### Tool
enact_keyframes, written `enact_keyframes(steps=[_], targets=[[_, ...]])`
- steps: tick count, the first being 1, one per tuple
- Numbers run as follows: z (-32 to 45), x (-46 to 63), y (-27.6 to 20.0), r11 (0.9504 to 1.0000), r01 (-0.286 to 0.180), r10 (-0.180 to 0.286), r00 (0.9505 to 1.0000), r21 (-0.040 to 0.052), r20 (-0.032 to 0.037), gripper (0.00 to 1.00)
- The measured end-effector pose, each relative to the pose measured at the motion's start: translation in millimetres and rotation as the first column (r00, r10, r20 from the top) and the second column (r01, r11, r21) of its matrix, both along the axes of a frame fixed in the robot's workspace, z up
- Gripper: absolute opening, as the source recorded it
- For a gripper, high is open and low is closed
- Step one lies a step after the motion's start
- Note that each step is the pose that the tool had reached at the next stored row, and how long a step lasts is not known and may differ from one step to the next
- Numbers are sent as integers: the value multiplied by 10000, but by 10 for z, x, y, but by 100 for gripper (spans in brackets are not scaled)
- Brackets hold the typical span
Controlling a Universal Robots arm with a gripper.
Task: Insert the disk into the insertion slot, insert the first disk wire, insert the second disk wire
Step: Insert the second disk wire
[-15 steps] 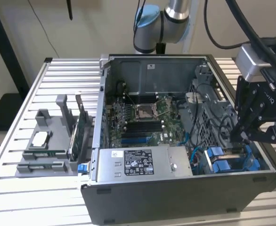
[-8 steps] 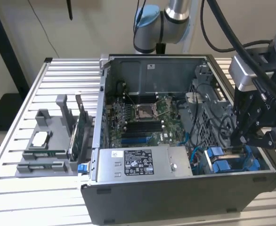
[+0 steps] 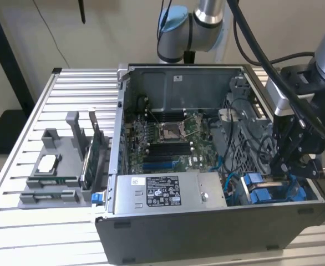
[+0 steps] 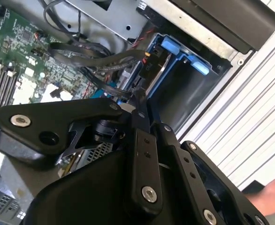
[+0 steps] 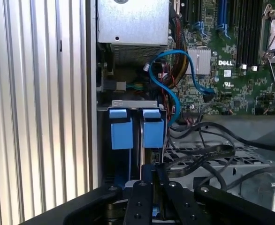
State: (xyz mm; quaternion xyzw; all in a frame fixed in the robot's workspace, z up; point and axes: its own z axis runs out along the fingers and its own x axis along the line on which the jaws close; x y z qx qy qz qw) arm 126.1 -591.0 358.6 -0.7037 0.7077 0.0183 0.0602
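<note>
the gripper (image 3: 279, 169) hangs inside the open computer case (image 3: 207, 233), at the corner on the exterior view's right, close to the front wall. in the first wrist view its two black fingers (image 5: 152, 180) stand very close together, almost parallel, and the tips reach down to the rear edge of the disk (image 5: 133, 133); whether something thin is pinched between them i cannot tell.

the disk sits upright in the insertion slot (image 5: 133, 104), a grey metal bay just beside the case wall. two bright blue tabs of its carrier frame stand side by side at the top of the bay. in the second wrist view the blue frame (image 4: 175, 51) is seen inside the dark bay, with the finger tips (image 4: 140, 101) just in front of it.

a light blue cable (image 5: 175, 75) curls from the motherboard (image 5: 236, 79) down toward the bay, and several black wires (image 5: 208, 154) lie over the grey cage next to the gripper. the grey power supply box (image 3: 168, 191) lies along the front wall, on the exterior view's left of the disk.
</note>
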Motion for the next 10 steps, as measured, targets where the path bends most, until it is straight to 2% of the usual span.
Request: enact_keyframes(steps=[4,7,10], targets=[[-12,-1,15,10000,27,-27,10000,-12,-17,16],[-21,-1,35,10000,80,-80,9999,-45,-111,16],[-27,19,62,9999,97,-99,9998,-97,-169,16]])
